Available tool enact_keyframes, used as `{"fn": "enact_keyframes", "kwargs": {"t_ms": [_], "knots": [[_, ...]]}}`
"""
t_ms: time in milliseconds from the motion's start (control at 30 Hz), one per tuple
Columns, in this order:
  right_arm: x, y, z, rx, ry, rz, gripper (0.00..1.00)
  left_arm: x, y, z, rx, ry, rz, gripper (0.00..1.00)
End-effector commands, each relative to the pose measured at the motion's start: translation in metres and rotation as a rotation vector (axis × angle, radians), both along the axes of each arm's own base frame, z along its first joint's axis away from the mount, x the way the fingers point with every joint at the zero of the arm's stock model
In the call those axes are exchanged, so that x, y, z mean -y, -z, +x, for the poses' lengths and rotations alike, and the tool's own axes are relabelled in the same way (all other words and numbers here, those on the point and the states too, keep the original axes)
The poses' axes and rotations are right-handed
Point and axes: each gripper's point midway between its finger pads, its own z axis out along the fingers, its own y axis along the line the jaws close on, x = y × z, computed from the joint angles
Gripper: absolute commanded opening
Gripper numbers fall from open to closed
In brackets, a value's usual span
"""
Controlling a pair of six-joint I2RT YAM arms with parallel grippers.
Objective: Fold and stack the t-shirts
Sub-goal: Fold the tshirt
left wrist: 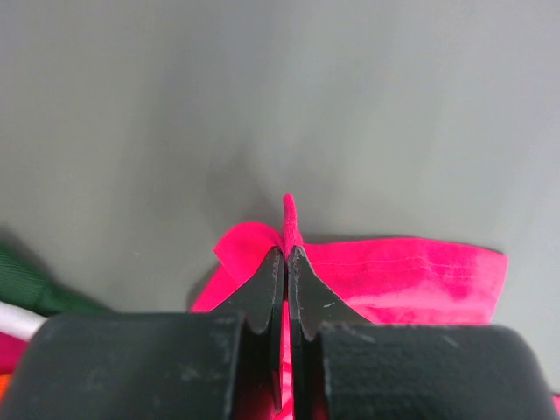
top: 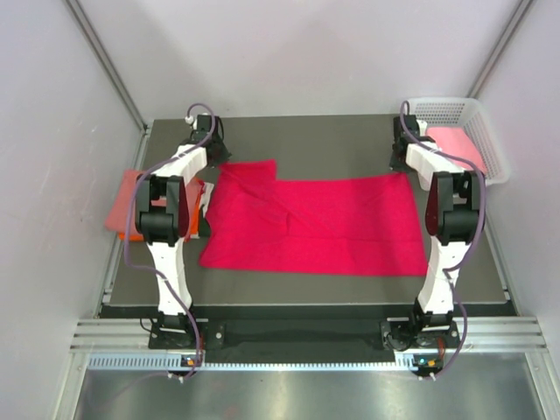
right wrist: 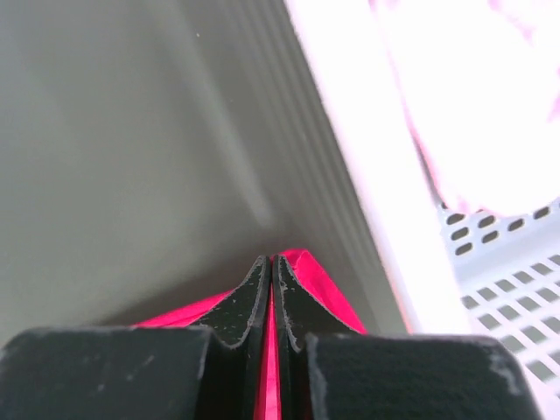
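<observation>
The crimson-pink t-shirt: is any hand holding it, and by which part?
Both. The left hand pinches the t-shirt at its far left corner, the right hand at its far right corner.

1. right gripper point(right wrist: 270, 262) has its black jaws pinched together on a fold of the crimson-pink t-shirt point(right wrist: 322, 287).
2. grey bench point(right wrist: 114, 175) lies beneath.
3. white mesh basket point(right wrist: 507, 280) sits beside the bench's edge, at right.

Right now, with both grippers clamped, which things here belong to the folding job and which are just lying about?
Job:
- crimson-pink t-shirt, pinched at its far corners by the left gripper and right gripper
- salmon t-shirt and orange t-shirt, left edge
- light pink t-shirt, far right

Lying about:
- white mesh basket, holding the light pink one
</observation>
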Motion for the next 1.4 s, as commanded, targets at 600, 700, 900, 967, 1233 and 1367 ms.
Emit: {"fn": "enact_keyframes", "kwargs": {"t_ms": [600, 700, 900, 967, 1233, 1367], "knots": [[-0.002, -0.066, -0.030, 0.150, -0.016, 0.044, 0.00, 0.016, -0.094, -0.016, 0.182, 0.051, -0.013, 0.00], [-0.002, -0.076, -0.035, 0.168, -0.018, 0.048, 0.00, 0.019, -0.101, -0.023, 0.190, 0.060, -0.012, 0.00], [-0.003, -0.078, -0.048, 0.173, -0.022, 0.056, 0.00, 0.024, -0.096, -0.041, 0.178, 0.080, -0.020, 0.00], [0.000, -0.075, -0.055, 0.168, -0.013, 0.063, 0.00, 0.028, -0.105, -0.045, 0.209, 0.095, -0.032, 0.00], [0.003, -0.067, -0.081, 0.183, 0.002, 0.104, 0.00, 0.031, -0.122, -0.075, 0.263, 0.113, -0.027, 0.00], [0.001, -0.070, -0.092, 0.191, -0.009, 0.109, 0.00, 0.027, -0.130, -0.093, 0.279, 0.092, -0.016, 0.00]]}}
